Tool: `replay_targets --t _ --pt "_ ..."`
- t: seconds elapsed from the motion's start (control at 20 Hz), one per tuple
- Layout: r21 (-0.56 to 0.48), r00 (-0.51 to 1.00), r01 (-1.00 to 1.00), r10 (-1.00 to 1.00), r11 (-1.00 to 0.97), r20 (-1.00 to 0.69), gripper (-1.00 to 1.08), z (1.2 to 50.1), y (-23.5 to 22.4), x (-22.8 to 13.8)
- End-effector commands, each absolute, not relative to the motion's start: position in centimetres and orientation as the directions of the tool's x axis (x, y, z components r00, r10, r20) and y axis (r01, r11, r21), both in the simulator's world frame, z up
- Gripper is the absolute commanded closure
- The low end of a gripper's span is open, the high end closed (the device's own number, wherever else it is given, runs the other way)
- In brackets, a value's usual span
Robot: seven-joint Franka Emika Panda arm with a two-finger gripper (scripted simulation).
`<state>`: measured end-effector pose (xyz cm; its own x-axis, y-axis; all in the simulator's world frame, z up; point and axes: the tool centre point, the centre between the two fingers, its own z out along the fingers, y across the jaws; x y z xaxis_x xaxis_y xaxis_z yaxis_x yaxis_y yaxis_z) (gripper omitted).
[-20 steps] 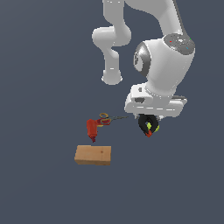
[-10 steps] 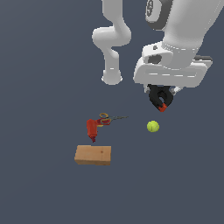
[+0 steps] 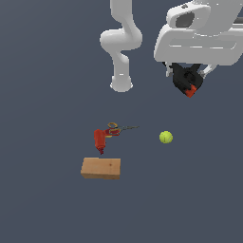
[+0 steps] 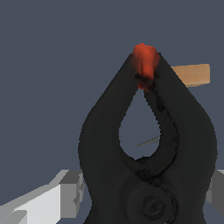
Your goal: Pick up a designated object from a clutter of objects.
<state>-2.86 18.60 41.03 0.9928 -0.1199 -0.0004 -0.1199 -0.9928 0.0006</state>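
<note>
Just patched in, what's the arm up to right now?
The gripper holds the black clamp up in the air, red tips pointing down, well above the floor. Left below are the tennis ball, the red drill, the scissors beside it, and the wooden block nearer the camera.

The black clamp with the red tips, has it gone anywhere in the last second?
Yes. The black clamp, held in the gripper, has risen: a second ago it hung level with the tennis ball, now well above it.
</note>
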Motion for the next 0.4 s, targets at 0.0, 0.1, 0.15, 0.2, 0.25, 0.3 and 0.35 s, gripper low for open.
replay_targets --t 0.0,0.1,0.15,0.2,0.25,0.3,0.35 --pt "0.0 0.993 -0.12 -0.12 -0.993 0.0 1.08 42.3 18.8 -3.1" --pt "0.0 0.993 -0.12 -0.12 -0.993 0.0 1.08 42.9 19.0 -3.2" --pt "0.0 0.993 -0.121 -0.121 -0.993 0.0 1.08 43.1 19.0 -3.3" --pt "0.0 0.993 -0.121 -0.121 -0.993 0.0 1.08 43.2 19.0 -3.3" --pt "0.0 0.993 -0.121 -0.121 -0.993 0.0 1.08 43.4 19.1 -3.3" --pt "0.0 0.993 -0.121 -0.121 -0.993 0.0 1.08 43.4 19.1 -3.3" --pt "0.0 0.993 -0.121 -0.121 -0.993 0.0 1.08 43.4 19.1 -3.3"
